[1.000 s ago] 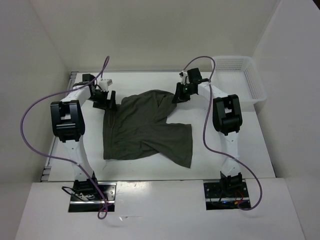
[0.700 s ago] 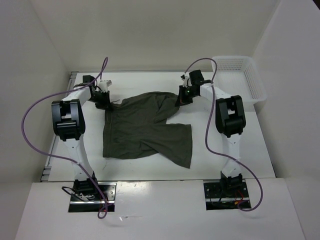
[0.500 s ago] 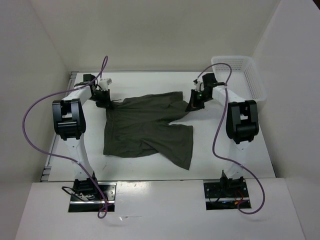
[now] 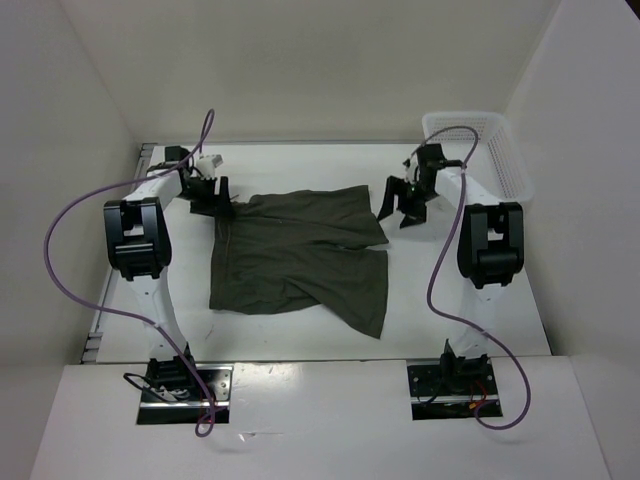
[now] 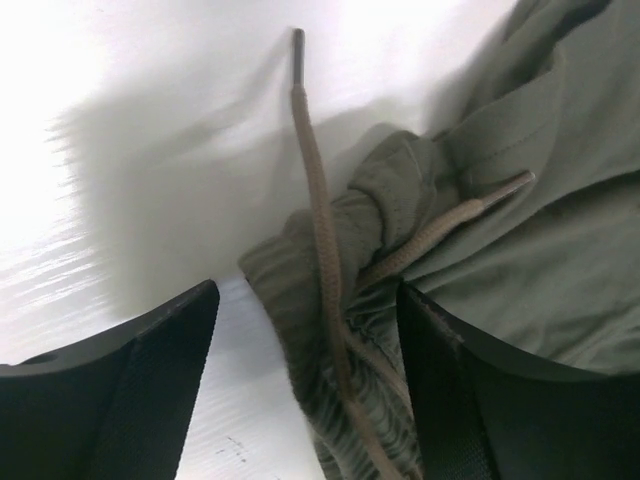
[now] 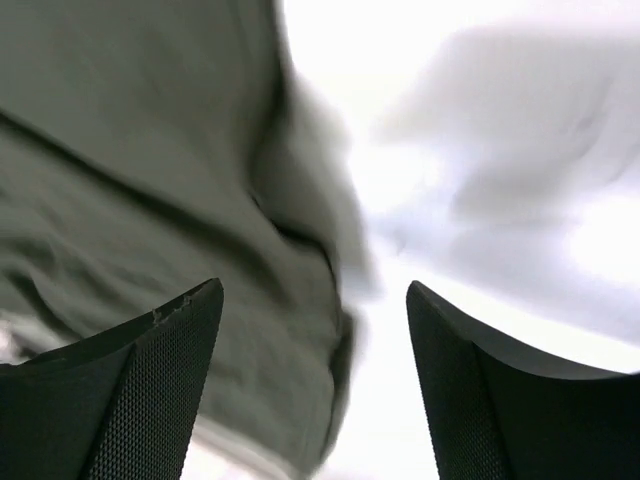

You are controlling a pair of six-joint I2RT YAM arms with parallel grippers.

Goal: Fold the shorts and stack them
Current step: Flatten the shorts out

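Shorts (image 4: 298, 258) spread between left pincer (image 4: 213, 197) and right pincer (image 4: 399, 205) (jaws apart).

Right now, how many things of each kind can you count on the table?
Green shorts: 1
White basket: 1
Grippers: 2, the left gripper and the right gripper
Total: 4

Shorts (image 6: 120, 180) blurred (right wrist); drawstring (image 5: 320, 210) cropped.
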